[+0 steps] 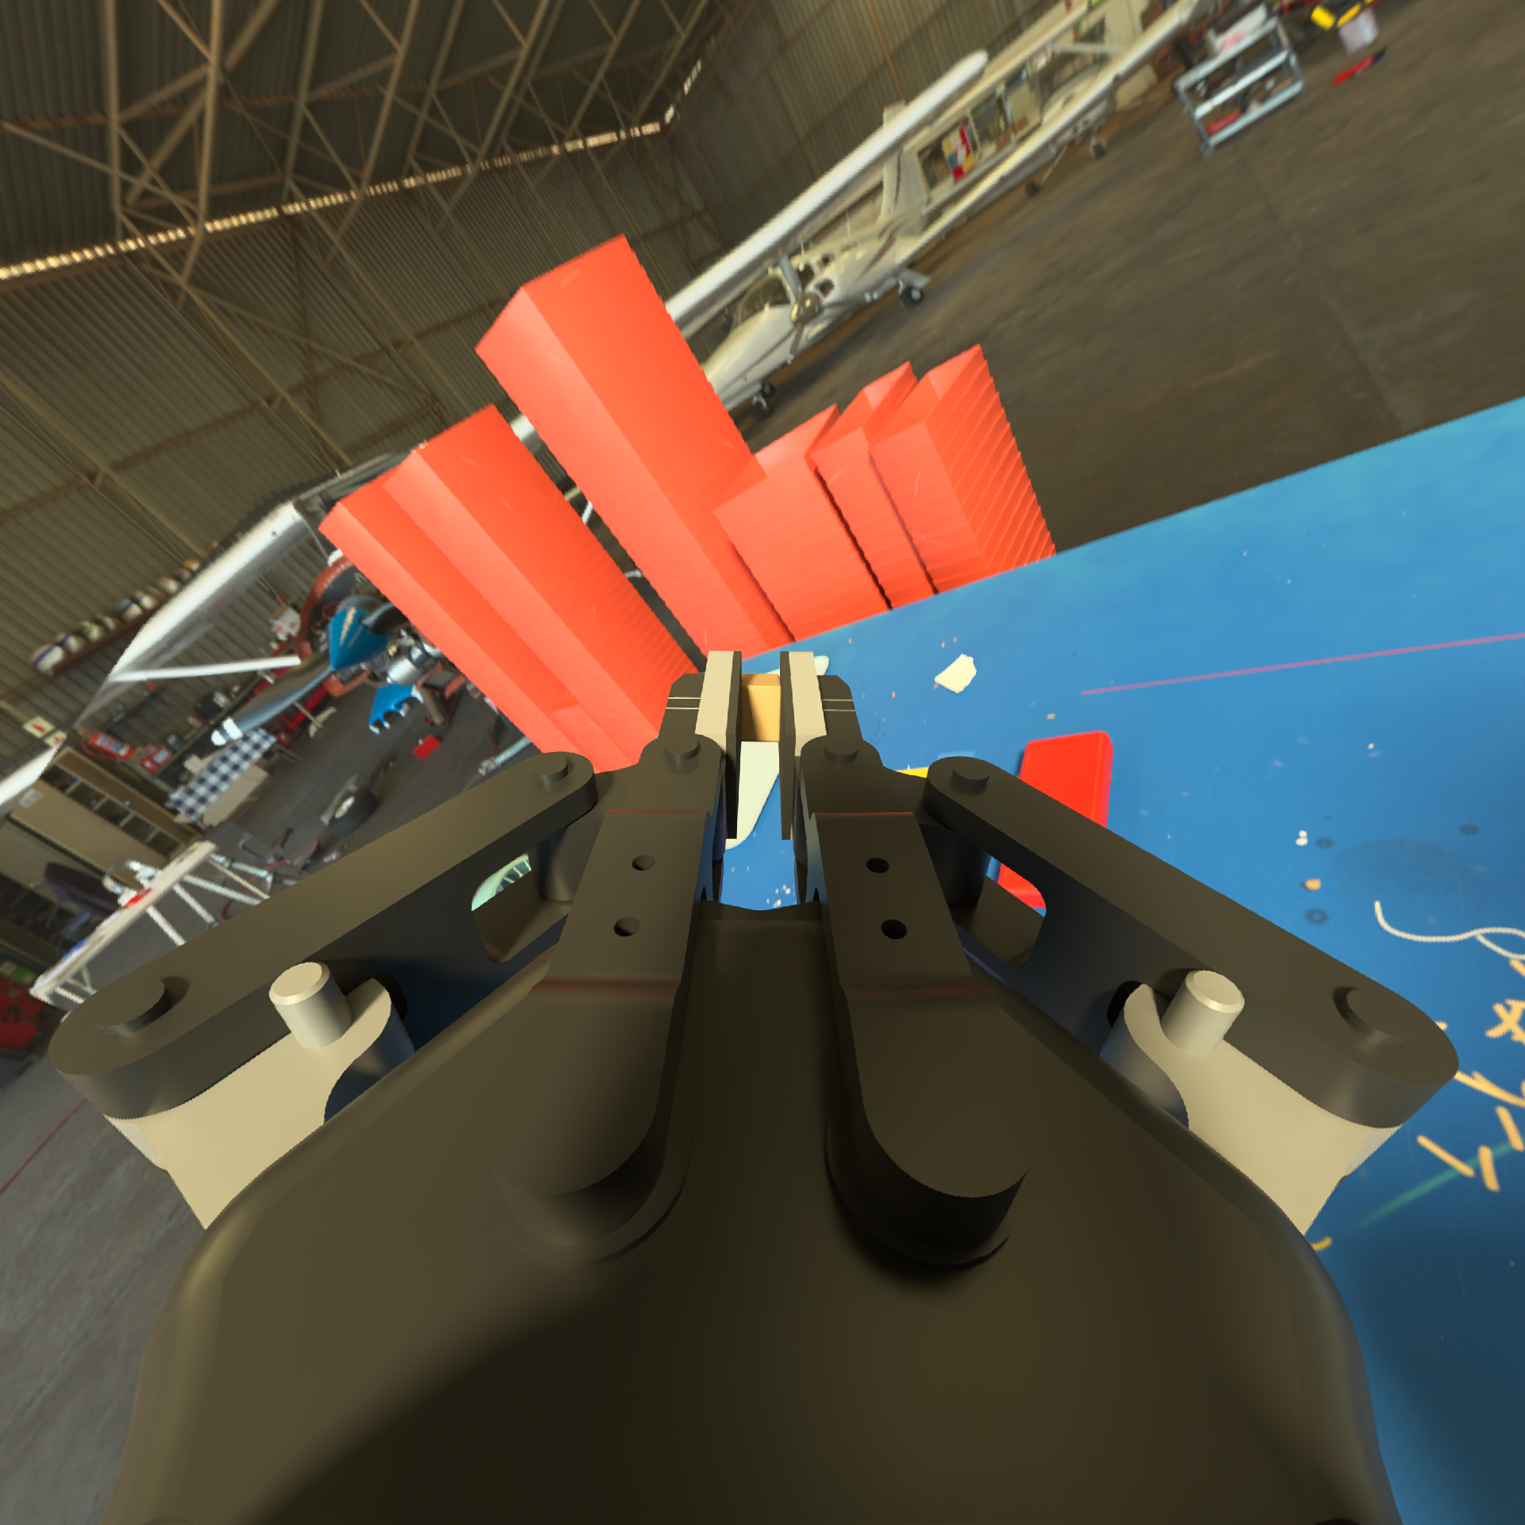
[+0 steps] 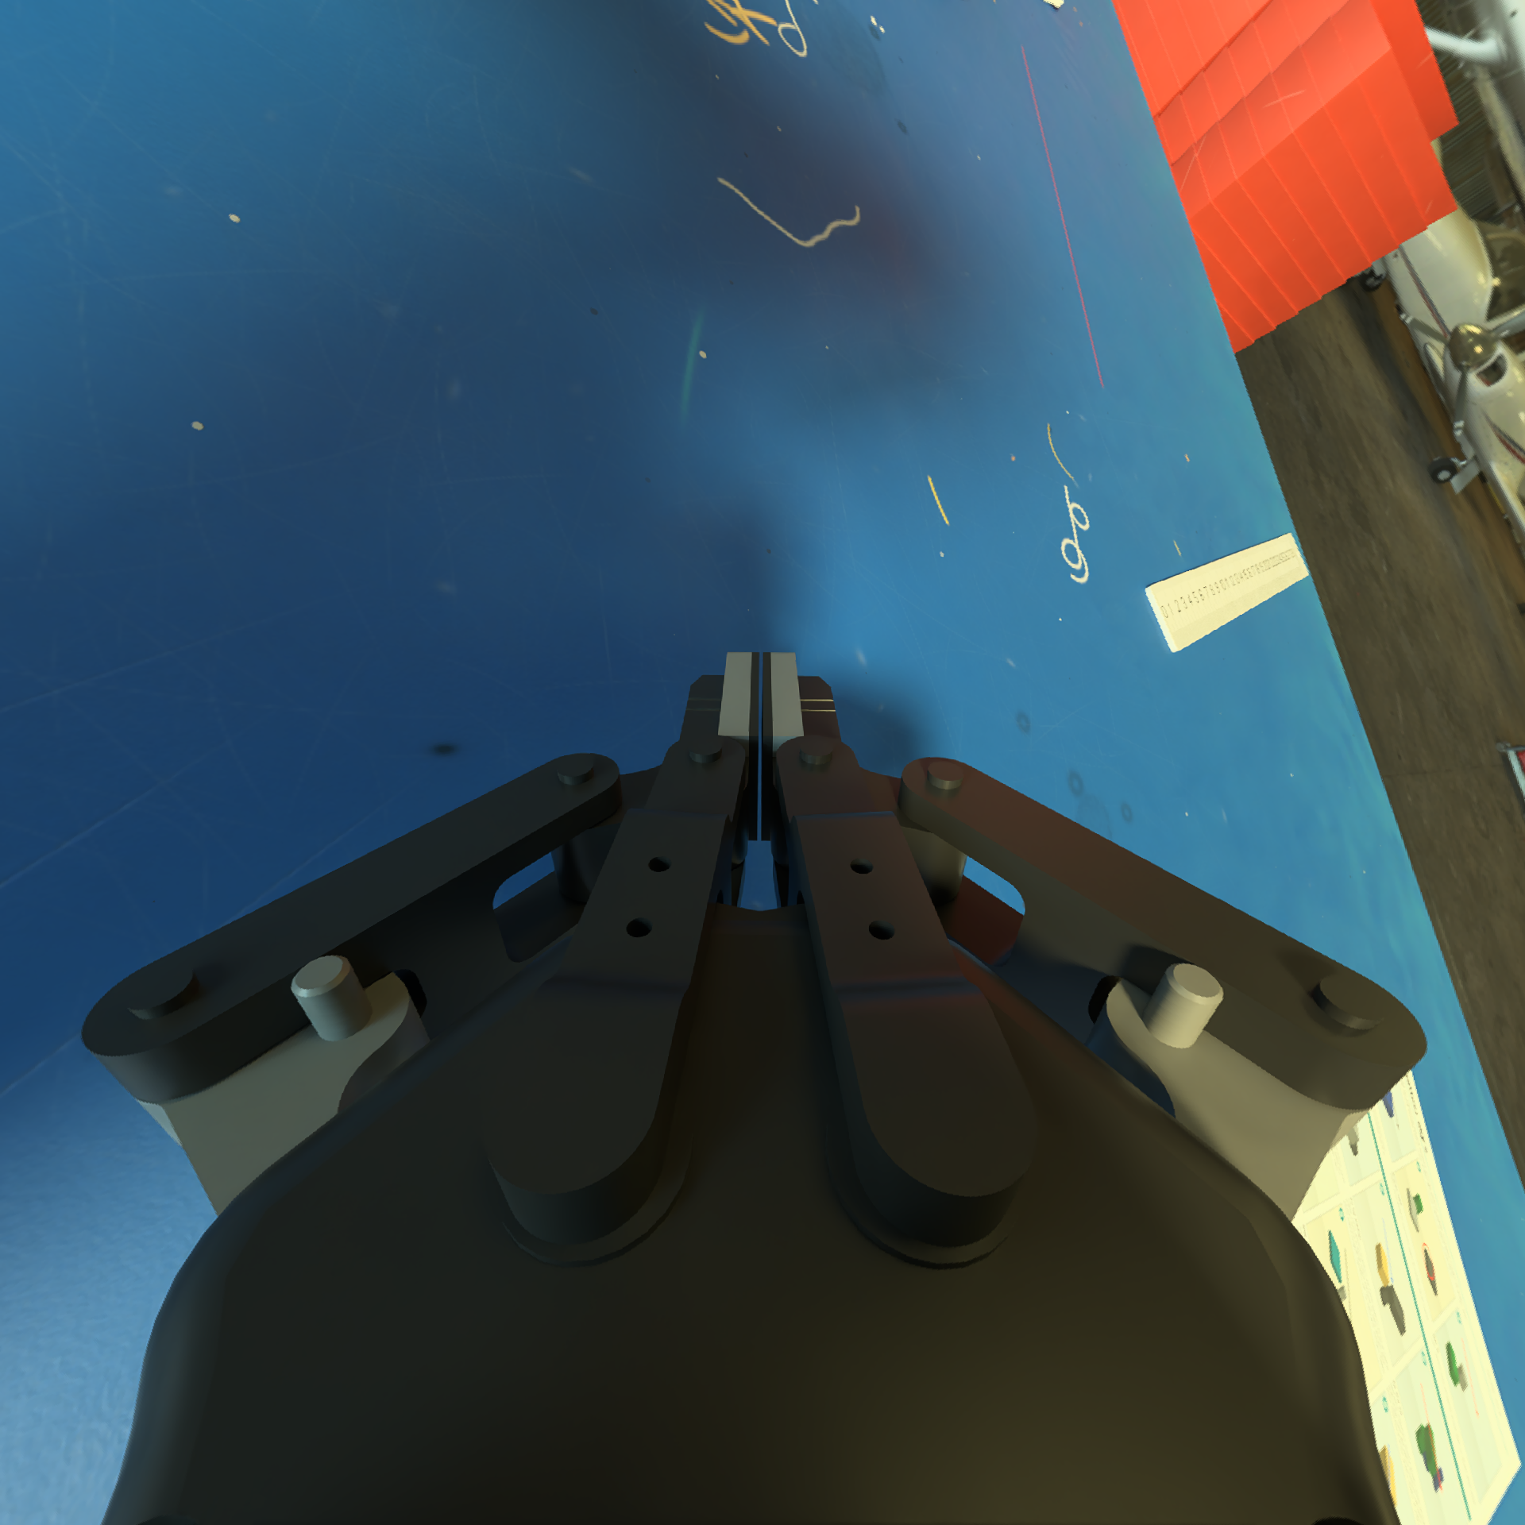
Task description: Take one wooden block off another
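Observation:
In the left wrist view my left gripper [image 1: 761, 693] is shut on a small tan wooden block [image 1: 761, 705], which shows between the two pads. It is held above the blue table [image 1: 1238, 784]. A red block [image 1: 1064, 784] lies on the table just to the right, partly hidden behind my right finger, with a bit of yellow beside it. In the right wrist view my right gripper [image 2: 760, 693] is shut with nothing between its pads, above bare blue table [image 2: 413, 413]. No block shows in that view.
Tall red pillars [image 1: 627, 495] stand along the table's far edge and also show in the right wrist view [image 2: 1296, 165]. A white scrap [image 1: 957, 672] lies on the table. A white ruler-like strip [image 2: 1225, 590] and a printed sheet [image 2: 1419, 1320] lie near the table's right edge.

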{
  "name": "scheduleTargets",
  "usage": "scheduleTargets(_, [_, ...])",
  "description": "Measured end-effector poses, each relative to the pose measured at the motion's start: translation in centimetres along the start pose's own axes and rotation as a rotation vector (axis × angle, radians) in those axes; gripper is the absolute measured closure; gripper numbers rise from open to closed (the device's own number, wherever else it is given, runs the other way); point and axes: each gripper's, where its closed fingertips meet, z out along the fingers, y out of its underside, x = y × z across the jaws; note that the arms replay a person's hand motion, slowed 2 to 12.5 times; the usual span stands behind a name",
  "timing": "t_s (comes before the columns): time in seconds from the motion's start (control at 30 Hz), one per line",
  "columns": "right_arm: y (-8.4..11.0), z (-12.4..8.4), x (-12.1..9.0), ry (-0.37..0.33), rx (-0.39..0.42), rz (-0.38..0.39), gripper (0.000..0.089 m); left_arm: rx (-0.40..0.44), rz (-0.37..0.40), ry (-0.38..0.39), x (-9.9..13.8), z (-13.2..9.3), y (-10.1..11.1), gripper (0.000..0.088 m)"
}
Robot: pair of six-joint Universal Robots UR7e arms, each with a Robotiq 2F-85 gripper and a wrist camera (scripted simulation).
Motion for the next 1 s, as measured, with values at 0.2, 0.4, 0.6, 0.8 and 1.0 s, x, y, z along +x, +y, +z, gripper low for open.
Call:
scheduleTargets(0.2, [0.0, 0.0, 0.0, 0.0, -0.001, 0.001, 0.0887, 0.108, 0.017, 0.019, 0.5, -1.8, -3.5, 0.08])
scheduleTargets(0.4, [0.0, 0.0, 0.0, -0.001, -0.001, 0.002, 0.0886, 0.188, 0.019, 0.092, 2.3, -3.4, -6.1, 0.0801])
scheduleTargets(0.6, [0.0, 0.0, 0.0, 0.0, 0.001, 0.002, 0.0874, 0.244, 0.011, 0.187, 4.6, -4.7, -8.0, 0.0801])
scheduleTargets(0.8, [-0.1, -0.1, 0.1, 0.003, 0.007, 0.005, 0.0861, 0.267, 0.005, 0.3, 7.5, -5.5, -8.9, 0.0801])
scheduleTargets(1.0, [-0.2, -0.2, 0.3, 0.008, 0.022, 0.017, 0.0859, 0.262, -0.006, 0.427, 11.0, -6.0, -9.1, 0.08])
